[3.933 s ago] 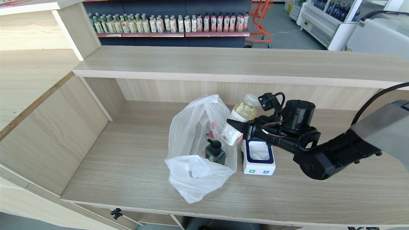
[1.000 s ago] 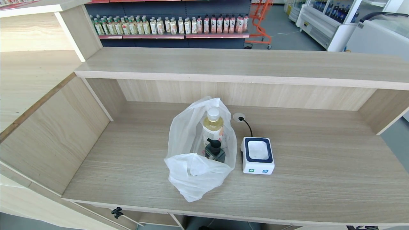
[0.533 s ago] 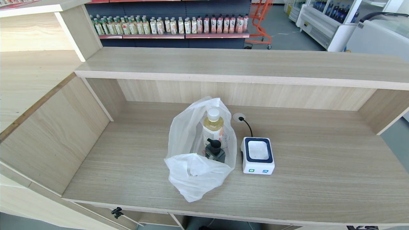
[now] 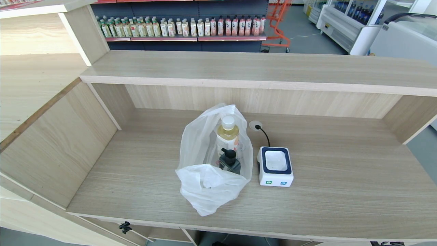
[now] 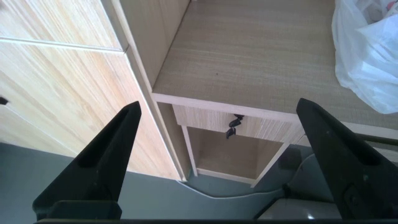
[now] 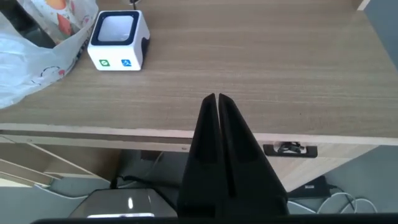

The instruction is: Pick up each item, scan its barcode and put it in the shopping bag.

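White shopping bag point(image 4: 205, 191) half-hides bottle point(image 4: 227, 134) (base unseen); left tool point(image 5: 219, 106) spread, right tool point(image 6: 216, 98) pressed together.

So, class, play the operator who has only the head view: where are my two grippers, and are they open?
Observer: The left gripper is open, hanging off the counter's front left corner.
Operator: And the right?
Observer: The right gripper is shut and empty, just short of the counter's front edge.
Operator: What's ahead of it?
Observer: The scanner, farther in on the counter, beside the shopping bag.
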Robot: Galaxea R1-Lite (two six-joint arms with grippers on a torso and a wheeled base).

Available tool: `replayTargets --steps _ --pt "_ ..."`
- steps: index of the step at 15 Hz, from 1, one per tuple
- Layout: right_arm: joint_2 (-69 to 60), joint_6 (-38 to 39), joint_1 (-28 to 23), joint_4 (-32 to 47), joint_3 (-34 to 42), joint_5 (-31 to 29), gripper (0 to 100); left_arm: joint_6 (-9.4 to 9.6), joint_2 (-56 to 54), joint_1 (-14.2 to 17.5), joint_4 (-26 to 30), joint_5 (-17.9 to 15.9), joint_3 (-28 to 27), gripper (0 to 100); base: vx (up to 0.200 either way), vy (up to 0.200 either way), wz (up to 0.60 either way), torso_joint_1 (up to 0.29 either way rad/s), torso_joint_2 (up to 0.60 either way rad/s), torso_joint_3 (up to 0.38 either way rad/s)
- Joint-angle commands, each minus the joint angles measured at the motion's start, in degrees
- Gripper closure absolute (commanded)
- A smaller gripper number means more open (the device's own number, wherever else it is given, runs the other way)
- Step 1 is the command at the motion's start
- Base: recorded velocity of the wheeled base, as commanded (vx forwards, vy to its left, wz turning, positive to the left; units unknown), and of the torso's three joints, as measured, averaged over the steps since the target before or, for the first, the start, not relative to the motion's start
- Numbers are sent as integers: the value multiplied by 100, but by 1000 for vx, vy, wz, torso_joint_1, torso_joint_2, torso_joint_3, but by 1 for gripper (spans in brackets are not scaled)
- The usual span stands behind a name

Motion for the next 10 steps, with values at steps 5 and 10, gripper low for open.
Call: replayTargets --steps 5,10 --pt "29 -15 0 -1 0 1 100 -16 -5 1 1 8 0 0 0 -120 0 2 1 2" --pt "29 -6 -9 -1 0 1 100 2 -5 1 1 0 0 0 40 0 0 0 0 1"
